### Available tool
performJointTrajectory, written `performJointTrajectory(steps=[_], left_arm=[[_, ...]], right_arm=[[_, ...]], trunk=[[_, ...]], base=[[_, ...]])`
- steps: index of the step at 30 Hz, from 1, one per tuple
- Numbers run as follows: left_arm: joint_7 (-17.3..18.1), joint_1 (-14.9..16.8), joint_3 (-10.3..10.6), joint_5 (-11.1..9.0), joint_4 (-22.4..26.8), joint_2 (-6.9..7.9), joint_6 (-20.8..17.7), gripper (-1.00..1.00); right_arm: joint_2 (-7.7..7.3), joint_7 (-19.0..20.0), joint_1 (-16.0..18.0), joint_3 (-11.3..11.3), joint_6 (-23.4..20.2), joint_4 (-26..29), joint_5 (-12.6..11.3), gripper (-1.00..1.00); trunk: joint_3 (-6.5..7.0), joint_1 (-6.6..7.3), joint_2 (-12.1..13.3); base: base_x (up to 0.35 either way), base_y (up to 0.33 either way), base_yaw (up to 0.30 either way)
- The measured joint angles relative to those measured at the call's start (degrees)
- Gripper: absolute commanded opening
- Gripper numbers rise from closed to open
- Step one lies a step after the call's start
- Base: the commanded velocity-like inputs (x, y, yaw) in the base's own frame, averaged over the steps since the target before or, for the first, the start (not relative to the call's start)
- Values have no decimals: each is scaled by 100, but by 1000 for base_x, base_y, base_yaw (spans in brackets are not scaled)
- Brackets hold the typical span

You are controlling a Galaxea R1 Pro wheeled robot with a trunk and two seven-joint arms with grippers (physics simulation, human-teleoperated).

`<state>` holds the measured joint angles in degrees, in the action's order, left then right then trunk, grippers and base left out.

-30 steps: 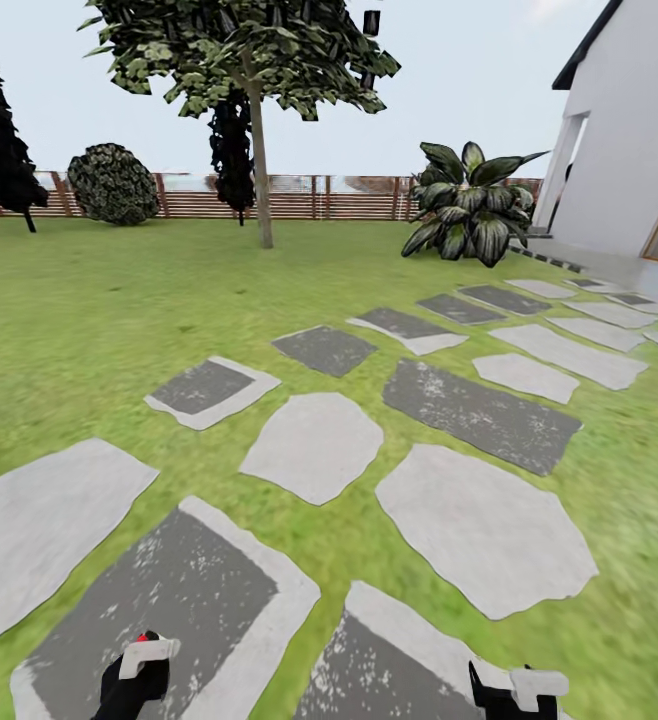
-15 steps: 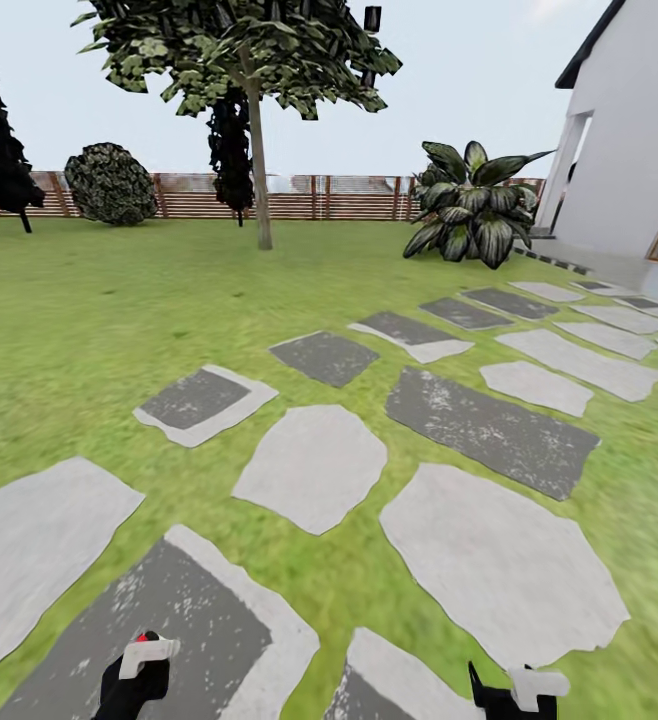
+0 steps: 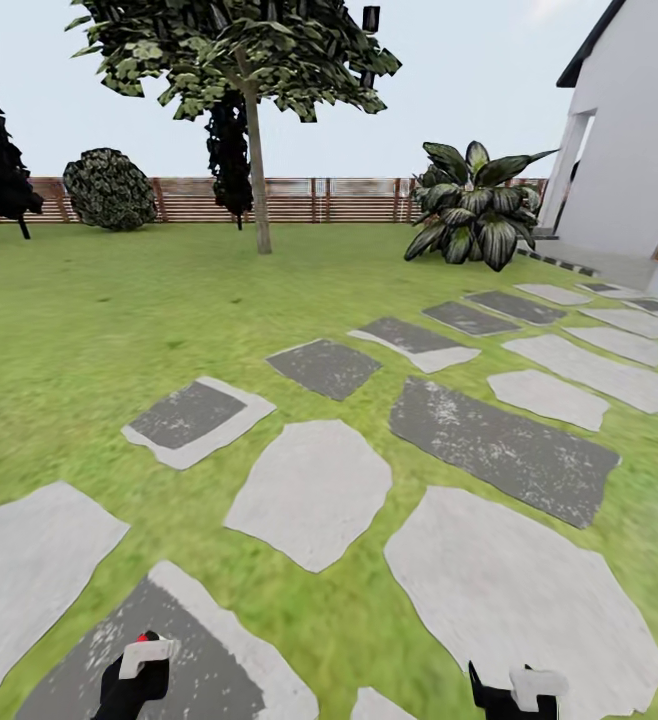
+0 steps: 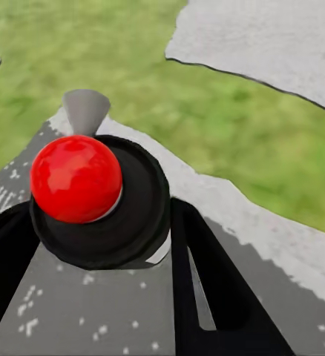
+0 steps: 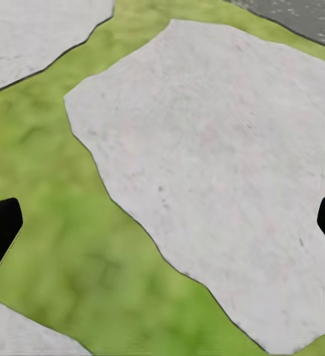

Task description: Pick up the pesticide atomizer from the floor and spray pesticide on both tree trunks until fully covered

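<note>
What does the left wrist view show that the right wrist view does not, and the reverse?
Left wrist view: the left hand closed around the atomizer, red ball on top, over a dark speckled stone. Right wrist view: the right hand open and empty above a pale stone. Both: green grass between paving stones.

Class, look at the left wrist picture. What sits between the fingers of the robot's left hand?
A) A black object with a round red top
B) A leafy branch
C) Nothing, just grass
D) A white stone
A: the left wrist view shows a black atomizer with a glossy red ball on top, between the dark fingers of the left hand.
</note>
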<state>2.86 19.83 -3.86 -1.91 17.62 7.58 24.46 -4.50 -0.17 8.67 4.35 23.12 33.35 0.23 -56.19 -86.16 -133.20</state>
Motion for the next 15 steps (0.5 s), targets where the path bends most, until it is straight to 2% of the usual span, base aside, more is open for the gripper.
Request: performJointTrajectory(steps=[15], left_arm=[[0, 0, 1, 0, 0, 0, 1, -100]], right_arm=[[-2, -1, 0, 0, 0, 0, 0, 100]], trunk=[[0, 0, 0]], base=[[337, 0, 0]])
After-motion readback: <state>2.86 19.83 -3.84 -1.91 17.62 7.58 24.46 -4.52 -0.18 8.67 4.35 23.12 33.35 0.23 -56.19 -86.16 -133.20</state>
